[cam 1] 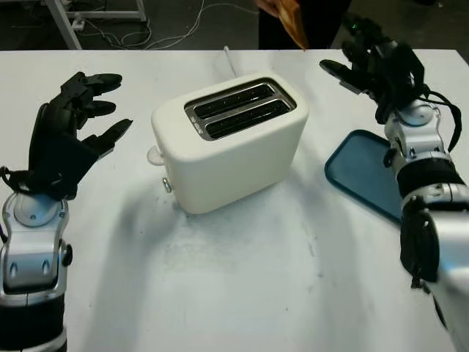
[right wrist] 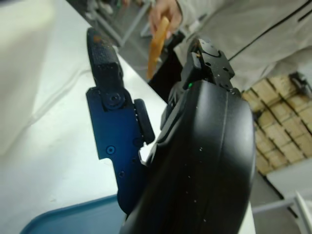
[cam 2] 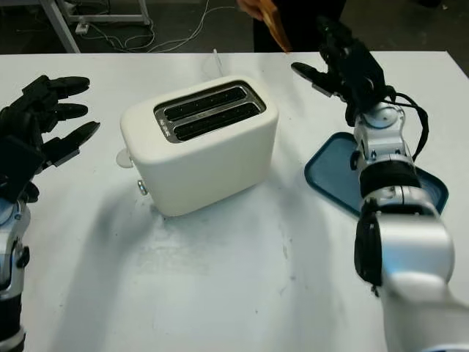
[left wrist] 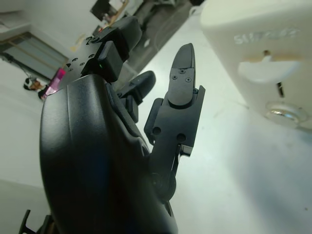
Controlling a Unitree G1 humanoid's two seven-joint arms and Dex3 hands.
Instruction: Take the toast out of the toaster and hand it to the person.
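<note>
A cream two-slot toaster (cam 1: 231, 143) stands in the middle of the white table (cam 1: 242, 286), and both its slots look dark and empty. At the far edge a person's hand (right wrist: 165, 10) holds a golden-brown slice of toast (cam 1: 287, 18) upright above the table. My right hand (cam 1: 350, 57) is open, raised over the far right of the table just below and to the right of that toast, apart from it. My left hand (cam 1: 110, 106) is open and hovers left of the toaster, palm toward its lever side (left wrist: 265, 68).
A blue tray (cam 1: 359, 172) lies flat on the table right of the toaster, under my right forearm. The toaster's white cord (cam 1: 229, 60) runs off the far edge. Cables and a metal frame (cam 1: 66, 22) sit on the floor beyond.
</note>
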